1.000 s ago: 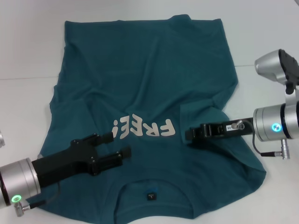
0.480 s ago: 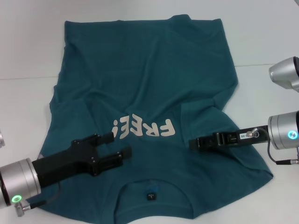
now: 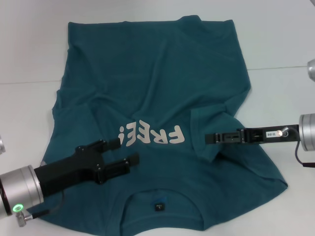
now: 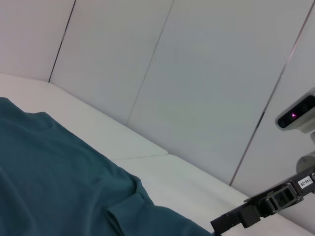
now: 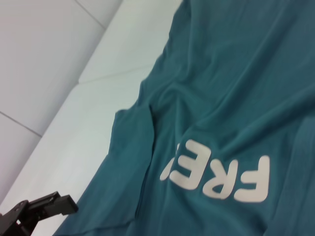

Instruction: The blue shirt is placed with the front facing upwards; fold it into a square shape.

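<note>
The blue shirt (image 3: 157, 78) lies spread on the white table (image 3: 24, 59), front up, with its off-white "FREE!" lettering (image 3: 151, 134) facing me and its collar and neck label (image 3: 159, 206) at the near edge. My left gripper (image 3: 122, 152) hovers open over the shirt just left of the collar, nothing between its fingers. From the right, my right gripper (image 3: 208, 138) reaches in edge-on, its tip at the folded-in right sleeve (image 3: 216, 123). That same gripper (image 4: 231, 223) also shows in the left wrist view. The shirt (image 5: 236, 98) fills much of the right wrist view.
The white table carries a seam line (image 3: 280, 68) running off to the right of the shirt. Pale wall panels (image 4: 197, 73) stand behind the table. Bare table surface lies on both sides of the shirt.
My right arm has drawn back to the right and turned edge-on. The shirt's near right corner has shifted slightly outward. The left gripper has stayed in place.
</note>
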{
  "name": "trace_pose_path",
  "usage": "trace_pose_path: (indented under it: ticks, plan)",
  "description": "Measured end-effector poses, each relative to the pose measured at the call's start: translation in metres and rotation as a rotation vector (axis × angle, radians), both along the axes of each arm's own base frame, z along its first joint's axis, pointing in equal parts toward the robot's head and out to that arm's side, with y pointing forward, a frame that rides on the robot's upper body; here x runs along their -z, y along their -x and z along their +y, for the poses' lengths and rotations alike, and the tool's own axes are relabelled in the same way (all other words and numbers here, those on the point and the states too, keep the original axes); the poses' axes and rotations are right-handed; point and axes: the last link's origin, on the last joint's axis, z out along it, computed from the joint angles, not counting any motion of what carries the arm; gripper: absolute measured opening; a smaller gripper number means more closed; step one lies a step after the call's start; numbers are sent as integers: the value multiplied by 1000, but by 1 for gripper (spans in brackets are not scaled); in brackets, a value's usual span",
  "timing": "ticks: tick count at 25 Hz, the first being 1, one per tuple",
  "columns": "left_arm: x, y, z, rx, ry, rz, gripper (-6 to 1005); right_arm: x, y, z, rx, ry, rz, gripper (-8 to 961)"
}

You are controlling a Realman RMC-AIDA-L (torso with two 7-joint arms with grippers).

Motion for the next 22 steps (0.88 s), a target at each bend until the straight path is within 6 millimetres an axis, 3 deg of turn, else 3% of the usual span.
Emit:
trace_pose_path:
  ticks: [2,10,22]
  plan:
    - [0,0,0,-2,-4,-6,824,-3,-4,-1,-24,-22,-8,820]
    - [-2,-2,1,-4,-11,-28,826,-10,-22,-7,-70,-99,-48,924]
    - [-4,-2,1,-34,1,-51,831,-24,-41,-5,-3,-204,-79,921]
